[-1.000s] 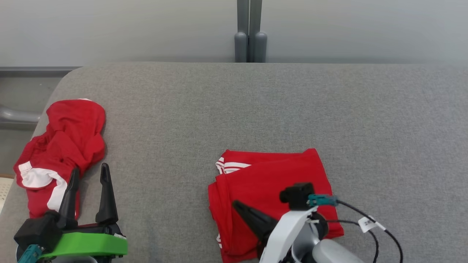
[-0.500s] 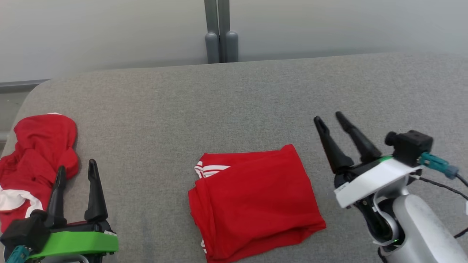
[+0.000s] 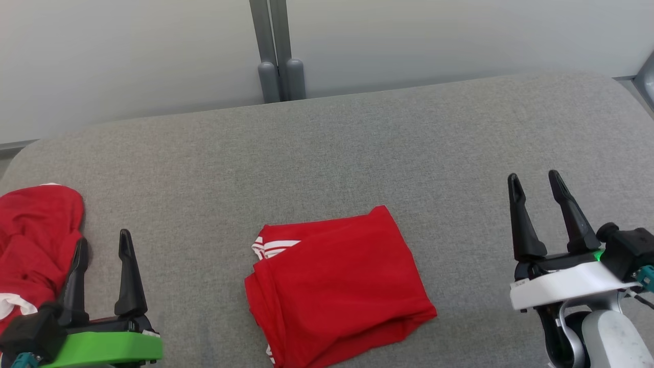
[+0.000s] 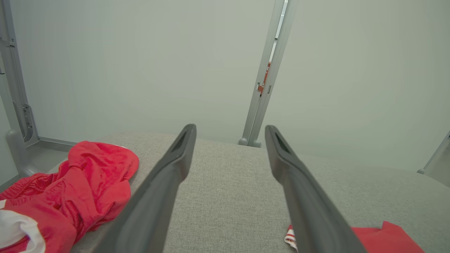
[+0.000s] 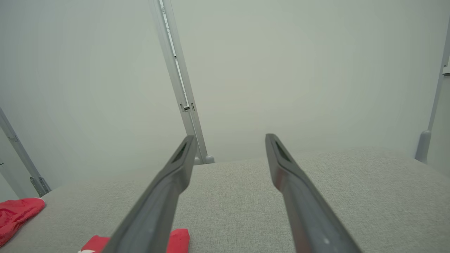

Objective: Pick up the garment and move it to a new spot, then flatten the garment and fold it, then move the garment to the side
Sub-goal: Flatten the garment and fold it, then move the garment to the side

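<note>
A red garment [image 3: 334, 281] with white stripes lies folded into a rough square at the front middle of the grey padded surface [image 3: 357, 148]. Its striped corner [image 4: 291, 239] peeks in low in the left wrist view, and a red edge [image 5: 175, 237] shows low in the right wrist view. My left gripper [image 3: 102, 239] stands open at the lower left, well left of the folded garment, nothing between its fingers. My right gripper [image 3: 535, 180] stands open at the lower right, clear of the garment's right edge, holding nothing.
A second red and white garment [image 3: 36, 240] lies crumpled at the left edge, just beside my left gripper; it shows as a red heap [image 4: 77, 189] in the left wrist view. A grey post [image 3: 276, 56] rises behind the surface against a pale wall.
My right gripper has let go of the folded garment, opened, and drawn back to the right. The head camera has turned, shifting the whole picture left. The left gripper stays open.
</note>
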You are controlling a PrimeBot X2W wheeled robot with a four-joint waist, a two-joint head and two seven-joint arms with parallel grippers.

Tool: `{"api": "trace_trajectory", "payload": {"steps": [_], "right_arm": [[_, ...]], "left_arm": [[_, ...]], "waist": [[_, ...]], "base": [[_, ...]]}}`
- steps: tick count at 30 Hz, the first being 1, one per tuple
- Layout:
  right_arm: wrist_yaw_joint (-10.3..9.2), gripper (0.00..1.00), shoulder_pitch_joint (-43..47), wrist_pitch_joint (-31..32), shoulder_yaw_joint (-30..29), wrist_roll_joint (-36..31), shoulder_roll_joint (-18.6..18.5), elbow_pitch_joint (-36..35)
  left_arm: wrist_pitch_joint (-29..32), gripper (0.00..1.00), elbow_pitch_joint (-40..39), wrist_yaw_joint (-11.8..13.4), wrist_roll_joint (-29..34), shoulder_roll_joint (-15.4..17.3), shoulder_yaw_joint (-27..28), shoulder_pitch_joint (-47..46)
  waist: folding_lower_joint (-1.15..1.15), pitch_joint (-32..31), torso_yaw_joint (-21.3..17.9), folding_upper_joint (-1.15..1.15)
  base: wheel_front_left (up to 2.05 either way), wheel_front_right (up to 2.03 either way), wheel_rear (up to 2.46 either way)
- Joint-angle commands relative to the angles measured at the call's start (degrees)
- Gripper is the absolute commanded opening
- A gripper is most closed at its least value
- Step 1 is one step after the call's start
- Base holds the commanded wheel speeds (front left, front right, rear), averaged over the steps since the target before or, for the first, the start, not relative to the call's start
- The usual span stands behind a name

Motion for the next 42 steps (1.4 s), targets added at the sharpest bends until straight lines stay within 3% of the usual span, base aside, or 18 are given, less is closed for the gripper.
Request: {"api": "trace_trajectory", "payload": {"steps": [1,9,35,42], "right_arm": [[0.03,1.0,0.97,-0.67,-0.32,-0.96,0.33,0.46],[0.03,1.0,0.53,-1.56,-0.11,-3.07,1.69,2.34],[0.03,1.0,-2.29,0.18,1.87,-4.57,1.19,4.71],[0.03,1.0,-5.91,4.83,5.37,-2.54,0.53,11.34]], "left_arm": [[-0.13,1.0,0.11,-0.21,0.81,-0.1,0.03,0.91],[-0.13,1.0,0.71,-0.9,1.76,-0.05,-0.46,0.12],[-0.13,1.0,3.49,-0.69,4.01,0.78,-1.89,-2.68],[0.05,1.0,4.16,-1.0,3.9,0.52,-3.07,-4.13]], "waist": [[0.0,0.14,-0.03,0.0],[0.0,0.93,0.14,0.0],[0.0,2.01,0.94,0.0],[0.0,2.82,3.05,0.0]], "base": [[0.0,0.0,0.0],[0.0,0.0,0.0],[0.0,0.0,0.0],[0.0,0.0,0.0]]}}
